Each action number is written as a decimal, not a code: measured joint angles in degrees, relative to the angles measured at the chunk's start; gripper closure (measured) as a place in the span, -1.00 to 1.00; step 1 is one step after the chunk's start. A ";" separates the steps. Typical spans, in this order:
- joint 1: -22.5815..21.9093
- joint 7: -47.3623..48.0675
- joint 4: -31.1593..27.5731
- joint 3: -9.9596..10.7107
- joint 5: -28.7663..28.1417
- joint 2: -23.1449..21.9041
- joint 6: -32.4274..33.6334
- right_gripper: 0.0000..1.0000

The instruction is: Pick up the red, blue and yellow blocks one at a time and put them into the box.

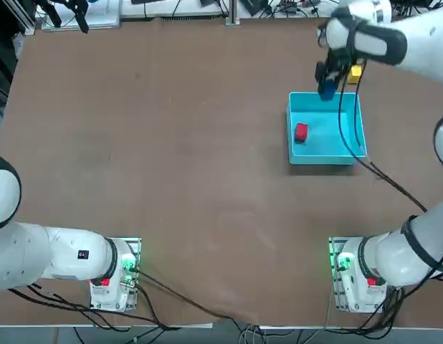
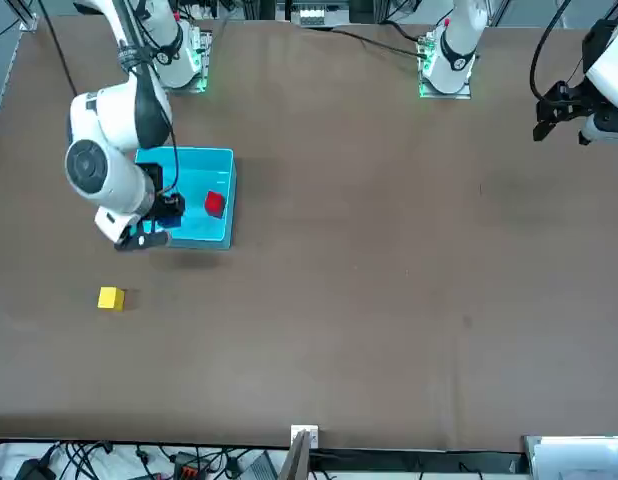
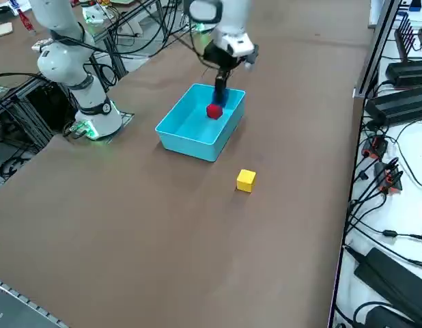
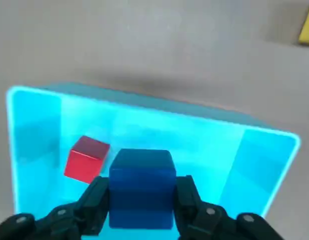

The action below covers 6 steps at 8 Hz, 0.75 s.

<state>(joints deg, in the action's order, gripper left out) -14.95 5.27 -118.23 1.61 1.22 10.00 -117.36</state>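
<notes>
- My right end effector [image 4: 142, 200]: clamped on the blue block [image 4: 142, 187], held over the box's far end.
- Box [image 1: 350, 122]: on the surface near its far right corner.
- Red block [image 1: 301, 132]: inside the box.
- Yellow block [image 2: 111, 298]: on the surface just beyond the box, nearer the far edge.

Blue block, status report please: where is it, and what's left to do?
Right gripper shut on blue block, over the box. Red block already in the box. Yellow block on the table outside it. Nothing in the way.
</notes>
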 joint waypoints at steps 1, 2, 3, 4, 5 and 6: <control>0.05 0.00 -4.76 0.10 0.00 -1.60 -3.78 -0.37; 0.13 0.00 -8.34 0.34 0.00 -2.74 -6.18 -0.37; 0.28 0.00 -11.06 0.60 0.10 -3.67 -7.59 -0.37; 0.60 -0.03 -13.25 0.74 0.12 -4.39 -9.13 -0.37; 0.99 -0.07 -15.53 0.86 0.13 -4.99 -11.64 -0.37; 1.52 -0.18 -18.09 0.90 0.14 -5.28 -15.07 -0.37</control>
<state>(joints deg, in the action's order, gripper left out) -13.43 5.09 -136.31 2.51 1.36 4.72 -132.43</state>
